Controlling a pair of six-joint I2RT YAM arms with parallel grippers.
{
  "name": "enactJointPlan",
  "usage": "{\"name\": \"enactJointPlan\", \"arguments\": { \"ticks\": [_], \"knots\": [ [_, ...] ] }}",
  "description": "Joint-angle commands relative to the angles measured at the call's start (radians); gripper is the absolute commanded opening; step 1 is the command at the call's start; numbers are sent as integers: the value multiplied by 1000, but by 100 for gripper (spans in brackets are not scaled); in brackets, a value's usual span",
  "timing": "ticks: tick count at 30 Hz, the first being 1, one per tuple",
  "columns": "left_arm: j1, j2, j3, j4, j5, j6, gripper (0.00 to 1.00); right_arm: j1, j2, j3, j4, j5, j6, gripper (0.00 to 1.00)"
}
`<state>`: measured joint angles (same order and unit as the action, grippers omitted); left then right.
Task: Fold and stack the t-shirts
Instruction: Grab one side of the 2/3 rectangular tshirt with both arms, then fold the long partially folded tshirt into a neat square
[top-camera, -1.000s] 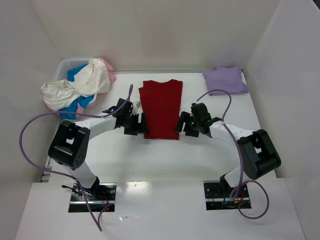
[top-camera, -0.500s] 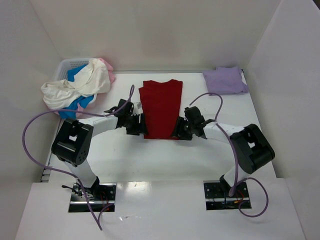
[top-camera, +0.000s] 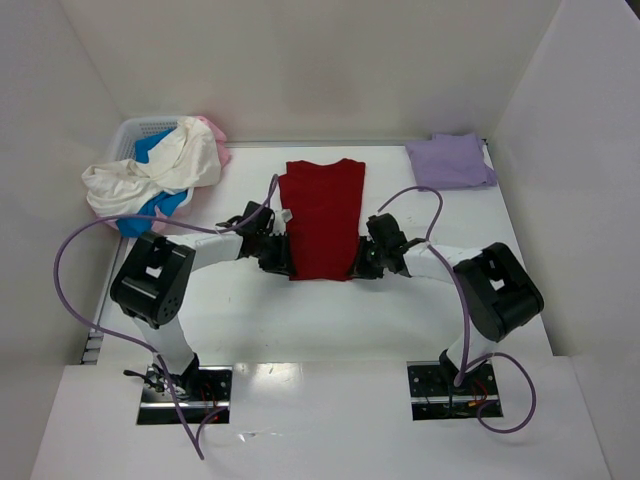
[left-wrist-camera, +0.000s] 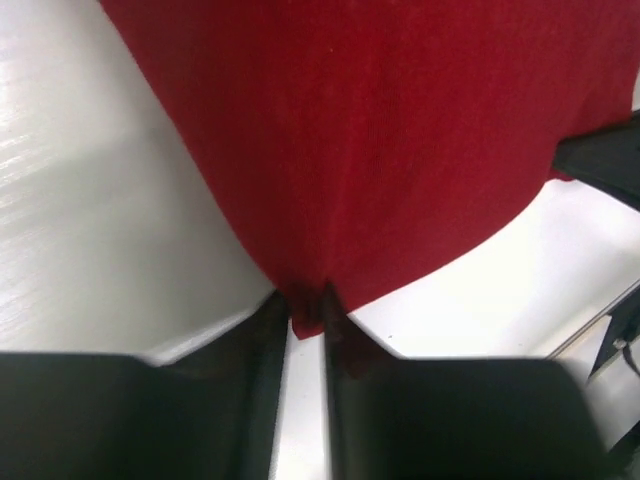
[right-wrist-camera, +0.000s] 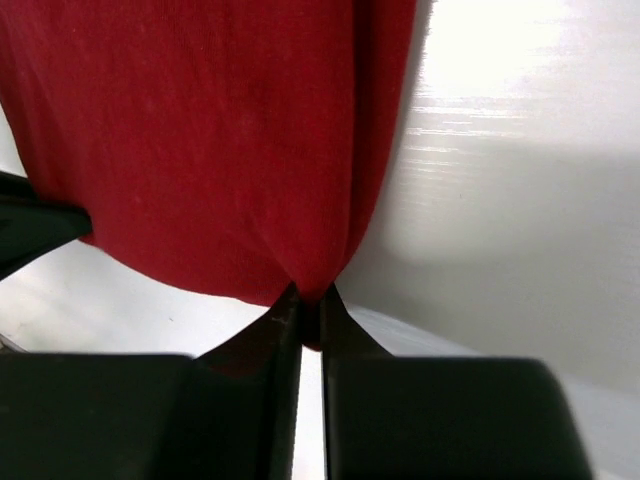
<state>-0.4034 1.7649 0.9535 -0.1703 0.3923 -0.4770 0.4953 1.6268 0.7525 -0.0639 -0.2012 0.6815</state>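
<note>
I see the left gripper (left-wrist-camera: 305, 308) still closing on the near left corner of the dark red t-shirt (top-camera: 322, 210) and the right gripper (right-wrist-camera: 308, 305) clamped tight on its near right corner, shirt lying as a narrow folded strip mid table. Lavender t-shirt (top-camera: 450, 162) sits folded at the far right corner, heap of t-shirts (top-camera: 160, 175) spills over the white basket (top-camera: 135, 128) far left

Robotics lab cell: bare white walls (top-camera: 300, 70), white table (top-camera: 300, 325), cabled arms (top-camera: 150, 285) on metal plates (top-camera: 215, 388)
</note>
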Motion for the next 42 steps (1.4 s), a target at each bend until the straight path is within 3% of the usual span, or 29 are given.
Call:
{"name": "enactJointPlan", "arguments": {
  "ticks": [1,2,4,13,17,22,24,28,33,42],
  "knots": [
    [-8,22,11,-5,5,17,18,9,11,13,-17,32,-10,7],
    [-8,12,11,5,19,17,6,9,-1,13,-27,32,-10,6],
    [-8,-15,11,5,19,17,0,9,-13,13,-37,32,-10,2],
    [-64,-194,-12,-95,10,-11,0,9,-166,4,-129,23,-10,0],
    [-107,-310,-35,-207,10,-46,0,19,-307,4,-220,-15,9,0],
    [-121,-493,77,-336,-110,-81,0,19,-451,86,-290,-4,32,0],
    [-101,-493,173,-368,-151,-60,0,-3,-452,146,-300,8,20,0],
    [-54,-434,272,-393,-190,-22,0,-50,-375,254,-288,-4,-36,0],
    [20,-309,347,-368,-190,0,0,-95,-164,410,-242,-16,-100,0],
    [138,-73,501,-310,-121,52,0,-136,140,648,-189,-47,-131,0]
  ]
}}
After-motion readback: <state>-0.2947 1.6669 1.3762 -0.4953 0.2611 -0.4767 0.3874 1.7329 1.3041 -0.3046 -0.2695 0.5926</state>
